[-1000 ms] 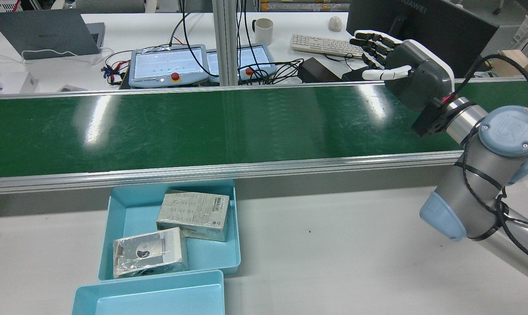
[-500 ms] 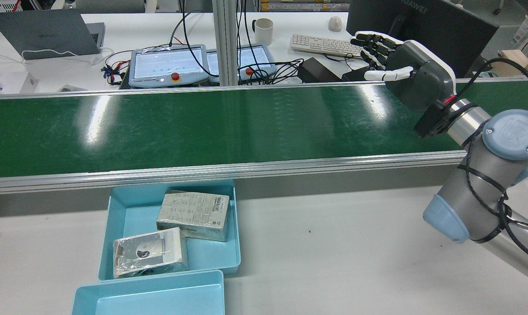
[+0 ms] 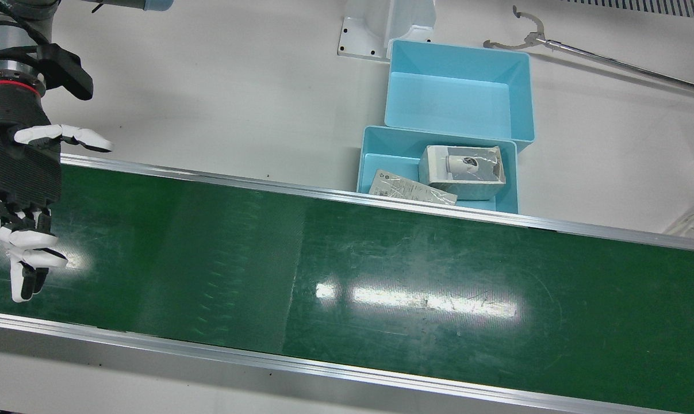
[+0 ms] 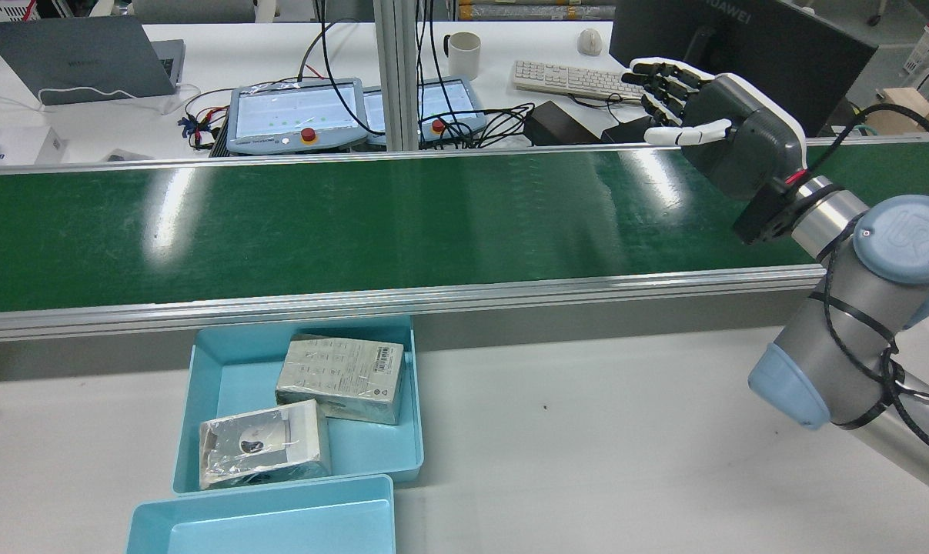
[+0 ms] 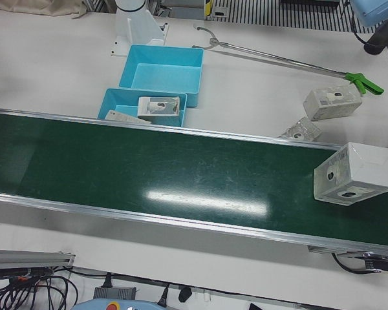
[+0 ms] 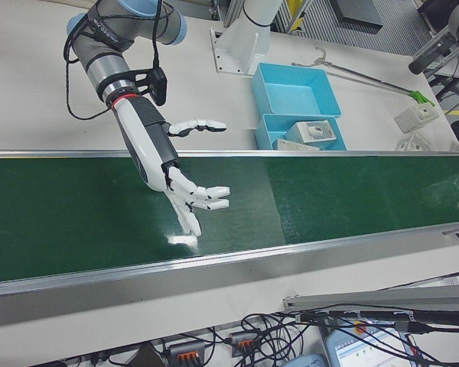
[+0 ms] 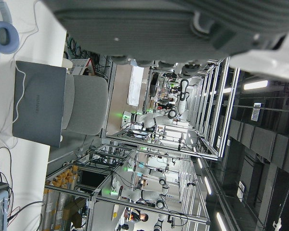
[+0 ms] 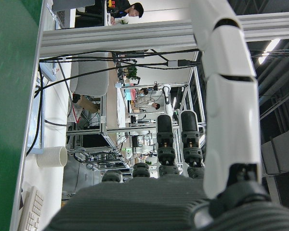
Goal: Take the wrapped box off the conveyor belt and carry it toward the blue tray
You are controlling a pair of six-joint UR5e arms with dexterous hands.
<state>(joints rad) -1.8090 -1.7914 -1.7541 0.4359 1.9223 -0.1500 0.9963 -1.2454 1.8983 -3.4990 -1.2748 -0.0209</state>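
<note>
While the wrapped box (image 5: 355, 173) lies at the far end of the conveyor belt (image 3: 381, 276), well apart from it the right hand (image 6: 185, 191) hovers with fingers spread, empty; it should wait, then close across the box's sides

Count: 2 blue trays (image 5: 161, 76) (image 5: 113, 103), 2 wrapped boxes in the nearer tray (image 4: 341, 378) (image 4: 264, 444). 1 box on the belt (image 5: 354, 173) at right of frame, 2 more on the worktop (image 5: 332, 102) (image 5: 301, 130). 1 reach-grabber tool (image 5: 278, 59).

Laptop (image 4: 79, 58), white mug (image 4: 463, 54), keyboard (image 4: 568, 79), two teach pendants (image 4: 295, 115); reach-grabber tool (image 5: 284, 60).
</note>
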